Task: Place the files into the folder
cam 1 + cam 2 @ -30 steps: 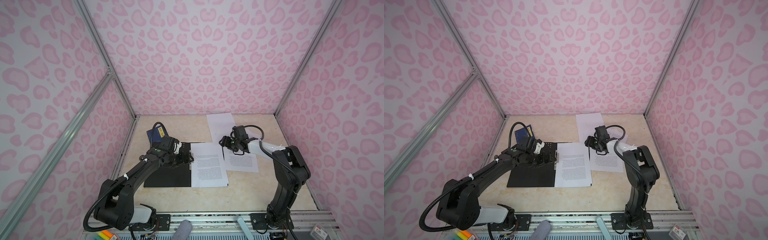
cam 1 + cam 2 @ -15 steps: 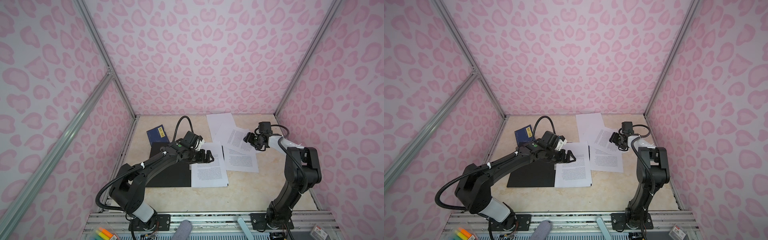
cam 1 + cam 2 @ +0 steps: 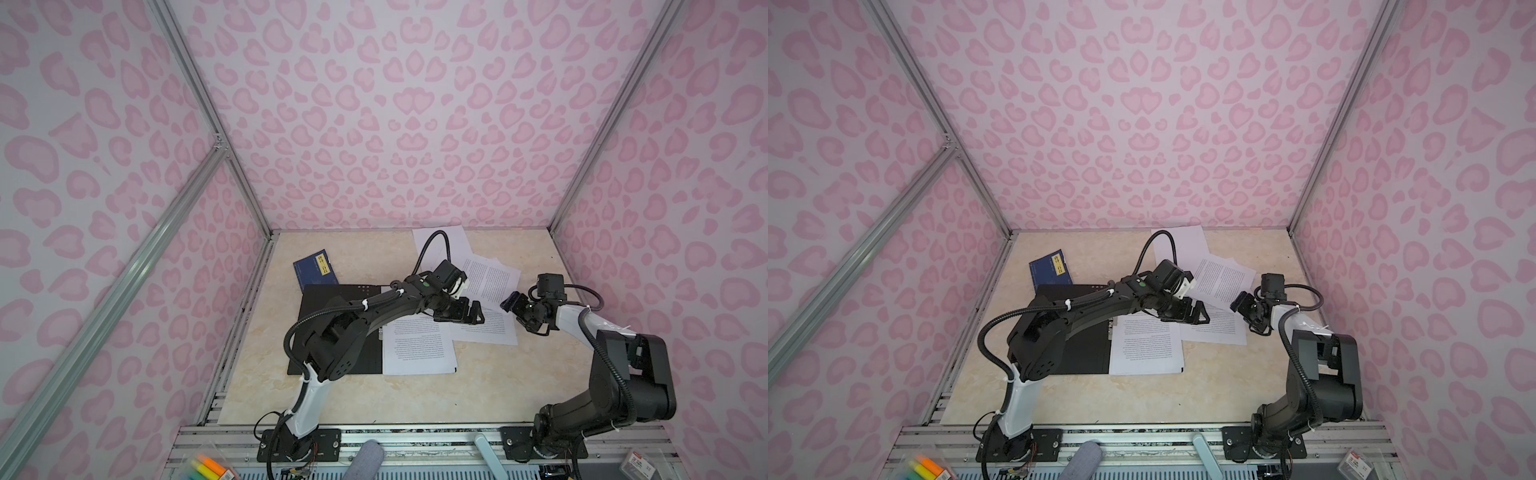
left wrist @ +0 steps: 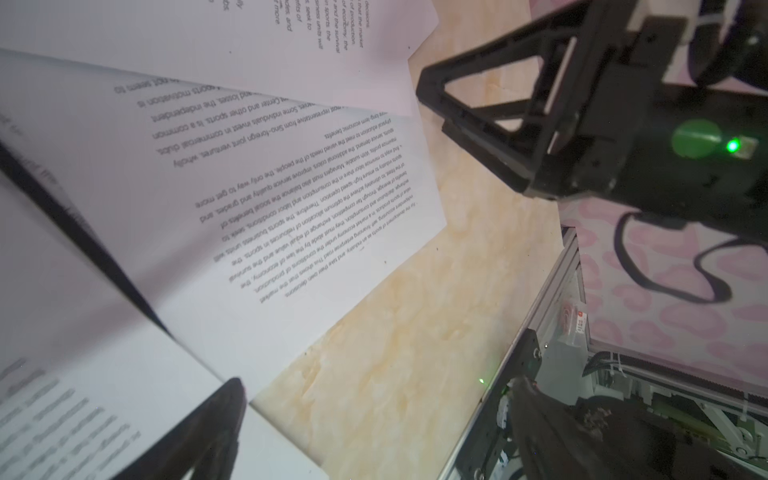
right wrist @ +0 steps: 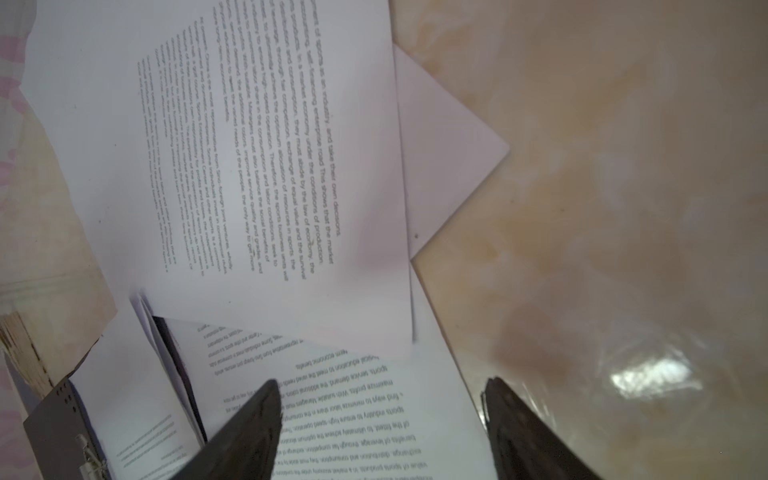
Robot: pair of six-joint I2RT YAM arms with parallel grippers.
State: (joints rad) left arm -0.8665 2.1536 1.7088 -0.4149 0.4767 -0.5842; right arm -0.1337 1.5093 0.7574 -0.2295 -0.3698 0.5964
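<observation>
The folder (image 3: 332,301) (image 3: 1086,353) lies open on the left, black inside up. One of the files (image 3: 417,349) (image 3: 1146,345) rests on its right half. More files (image 3: 486,330) (image 3: 1221,332) overlap to the right, a tilted sheet (image 3: 492,278) (image 5: 257,158) on top. My left gripper (image 3: 473,316) (image 3: 1200,314) (image 4: 374,415) reaches across over these sheets, open and empty. My right gripper (image 3: 513,303) (image 3: 1241,305) (image 5: 382,415) faces it from the right, open, low over a sheet's edge (image 5: 415,399), holding nothing.
A small dark-blue booklet (image 3: 313,268) (image 3: 1051,266) with a yellow label lies behind the folder. Another sheet (image 3: 440,245) sits by the back wall. Pink walls close three sides. A metal rail (image 3: 415,436) with the arm bases runs along the front.
The left arm swung right from the folder to the loose sheets. The right gripper drew back to the right and its jaws widened. One sheet now lies tilted on the pile.
</observation>
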